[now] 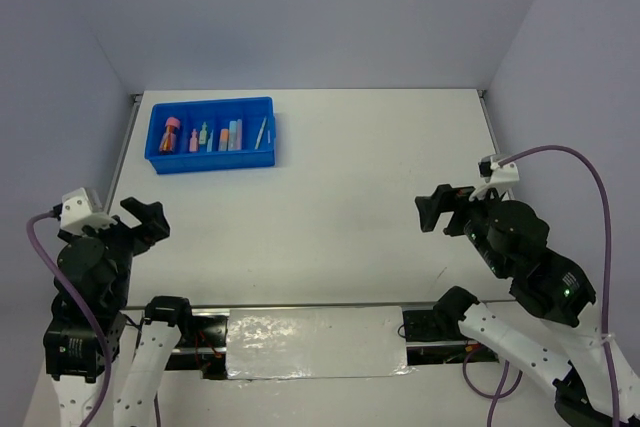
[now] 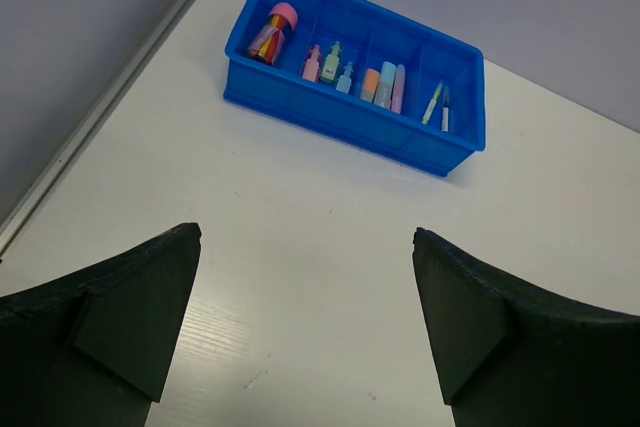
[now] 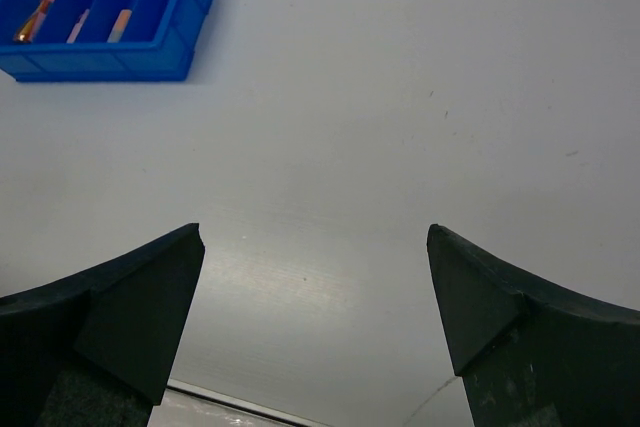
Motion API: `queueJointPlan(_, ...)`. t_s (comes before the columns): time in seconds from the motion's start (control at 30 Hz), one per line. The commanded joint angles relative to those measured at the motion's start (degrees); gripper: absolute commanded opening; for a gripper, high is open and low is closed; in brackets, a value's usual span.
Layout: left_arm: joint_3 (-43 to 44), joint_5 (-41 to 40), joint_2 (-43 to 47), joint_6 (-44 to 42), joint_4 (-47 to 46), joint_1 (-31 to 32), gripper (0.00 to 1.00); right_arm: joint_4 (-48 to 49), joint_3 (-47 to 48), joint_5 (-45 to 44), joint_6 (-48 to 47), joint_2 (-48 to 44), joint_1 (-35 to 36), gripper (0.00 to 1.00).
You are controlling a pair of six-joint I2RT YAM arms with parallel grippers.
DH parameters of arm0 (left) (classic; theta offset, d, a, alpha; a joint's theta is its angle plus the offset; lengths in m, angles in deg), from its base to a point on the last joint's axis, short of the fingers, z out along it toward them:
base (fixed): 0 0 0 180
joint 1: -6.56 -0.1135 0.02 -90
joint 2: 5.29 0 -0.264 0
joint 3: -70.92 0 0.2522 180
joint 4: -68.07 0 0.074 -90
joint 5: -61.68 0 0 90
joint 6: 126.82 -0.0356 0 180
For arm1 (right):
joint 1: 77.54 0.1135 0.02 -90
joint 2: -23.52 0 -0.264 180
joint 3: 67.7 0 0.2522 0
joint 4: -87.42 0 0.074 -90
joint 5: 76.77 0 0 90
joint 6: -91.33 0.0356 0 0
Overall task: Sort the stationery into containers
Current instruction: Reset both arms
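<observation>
The blue compartment tray [image 1: 268, 147] stands at the far left of the white table. It also shows in the left wrist view [image 2: 330, 119] and the right wrist view [image 3: 100, 59]. All the stationery lies inside it: a pink-capped cylinder [image 2: 272, 31], small pink, green and blue sticks [image 2: 331, 62], orange, blue and purple markers [image 2: 385, 85], thin pens [image 2: 438, 105]. My left gripper [image 1: 146, 220] is open and empty near the left front, well short of the tray. My right gripper [image 1: 437, 209] is open and empty at the right.
A metal rail [image 1: 122, 152] runs along the table's left edge. A shiny taped strip [image 1: 315, 340] lies at the front edge between the arm bases. Grey walls close the back and sides.
</observation>
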Motion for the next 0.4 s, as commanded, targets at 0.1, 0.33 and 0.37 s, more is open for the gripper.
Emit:
queueJointPlan(0.1,-1.43,-1.64,-1.59,1.35,-3.76,1.14,0.99,1.62,-1.42,-1.46,1.57,-1.18,-0.18,1.00)
queueJointPlan(0.33,-2.30,-1.99,-1.77,1.79,-4.90,1.32,0.99,1.62,-1.60,-1.19,1.57,-0.65,-0.26,1.00)
queueJointPlan(0.37,-2.39,-1.99,-2.03,1.79,-4.82,1.32,0.99,1.71,-1.51,-1.10,1.48,-0.74,-0.27,1.00)
